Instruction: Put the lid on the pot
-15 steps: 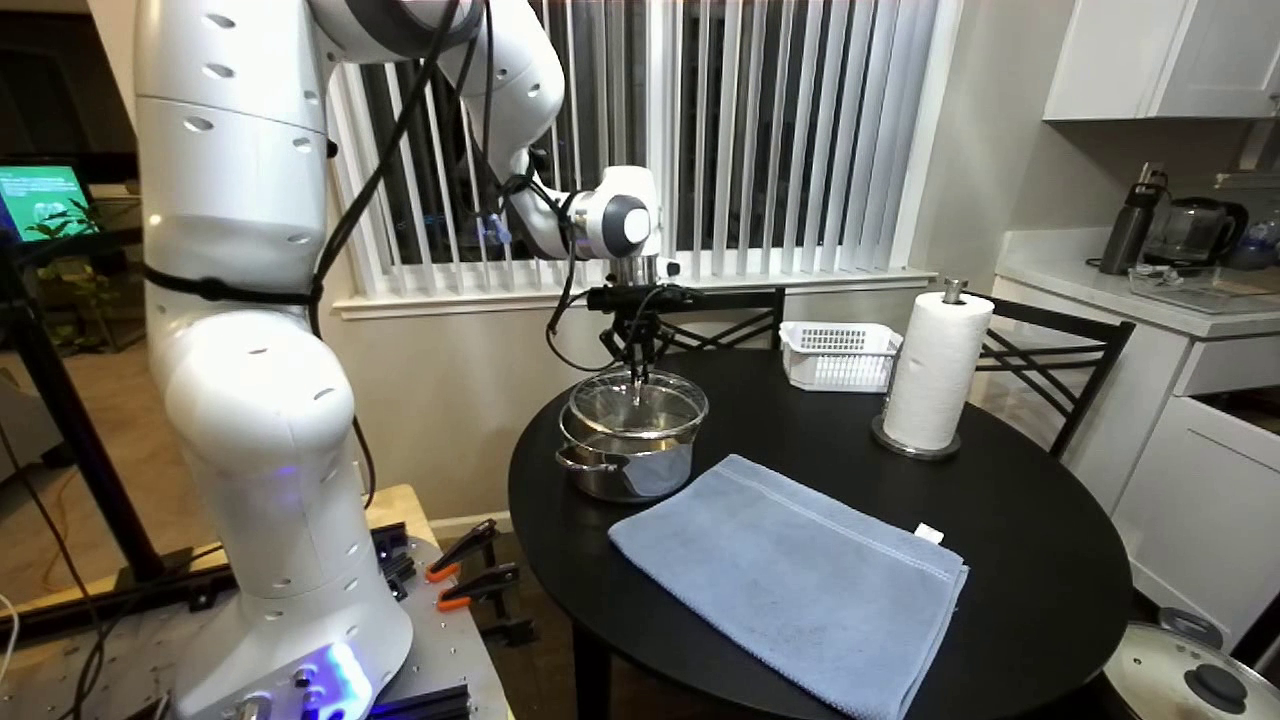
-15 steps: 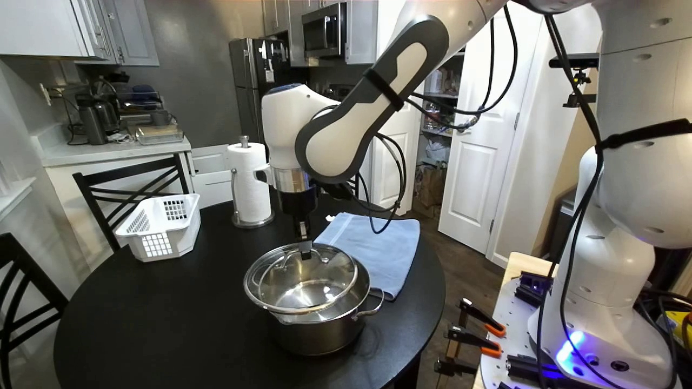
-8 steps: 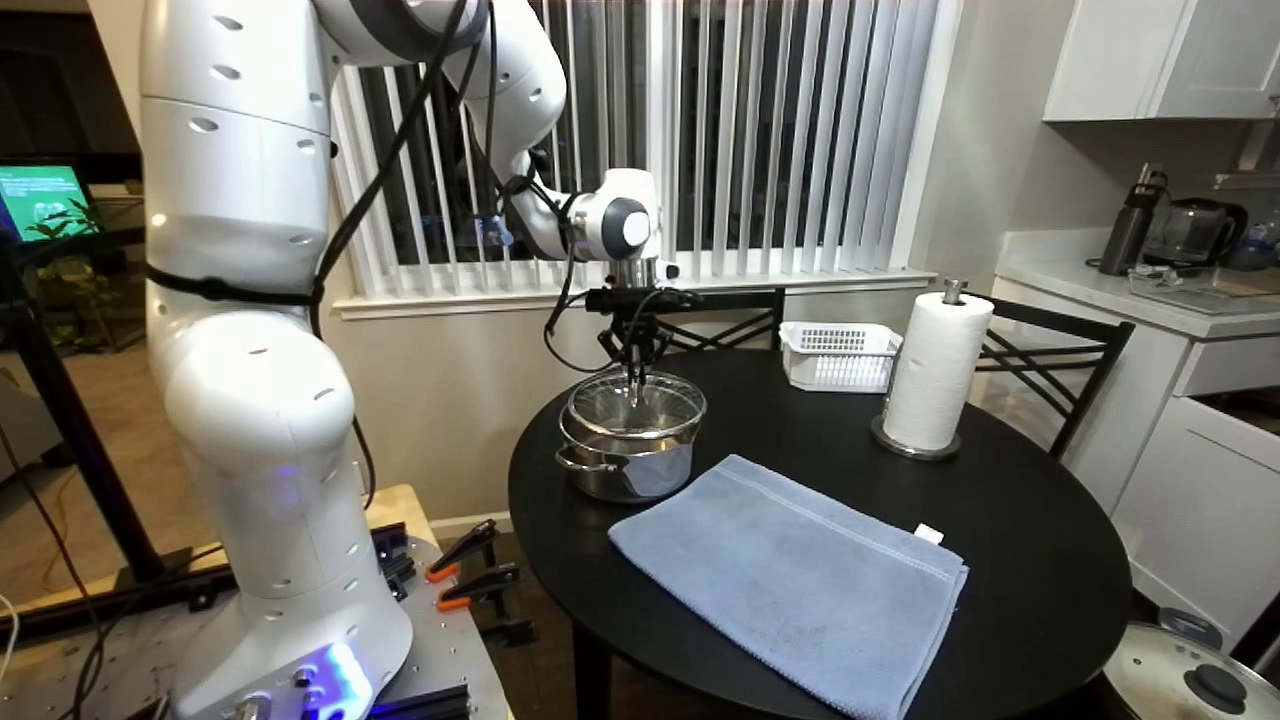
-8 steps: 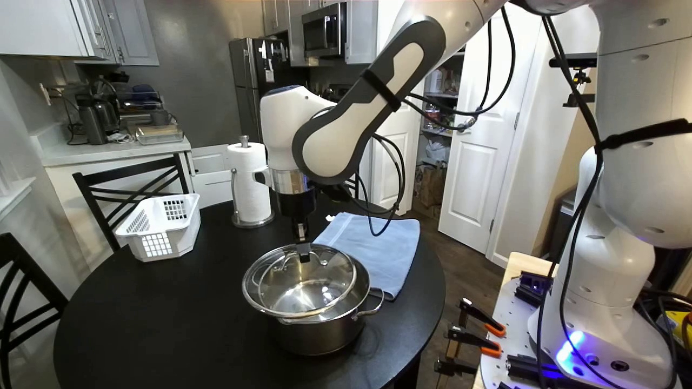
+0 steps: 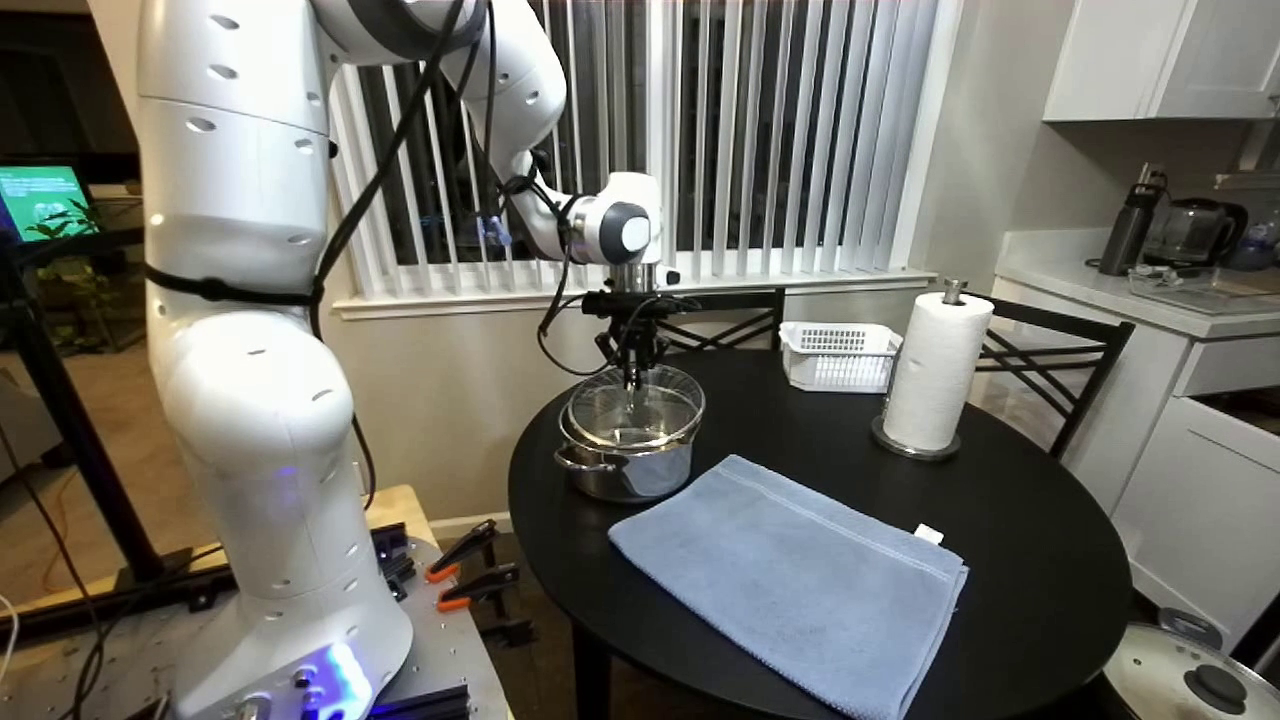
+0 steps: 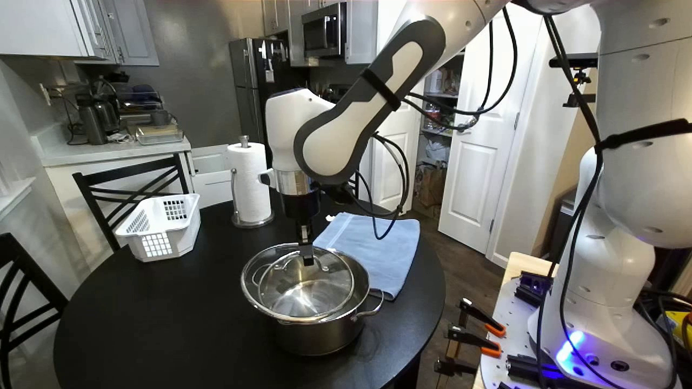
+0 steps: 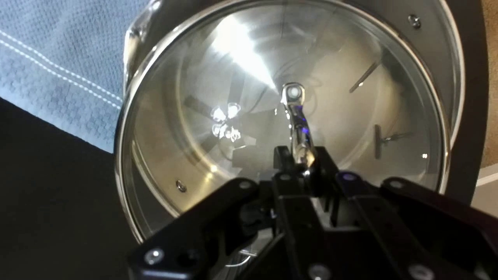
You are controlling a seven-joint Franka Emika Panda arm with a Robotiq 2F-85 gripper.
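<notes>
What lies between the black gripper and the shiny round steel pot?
The round, metal-rimmed clear-glass lid, its handle gripped, in both exterior views.

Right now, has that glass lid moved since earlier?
Yes: in an exterior view, the near edge of the lid has dipped slightly, closer to the unmoved pot.

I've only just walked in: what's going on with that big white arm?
It's a robot arm, holding a glass lid by the handle in its gripper, over a steel pot on a black table. The lid is off-centre: part of the pot's opening shows past its edge, so the pot isn't properly covered yet. I can't tell whether they touch.
</notes>
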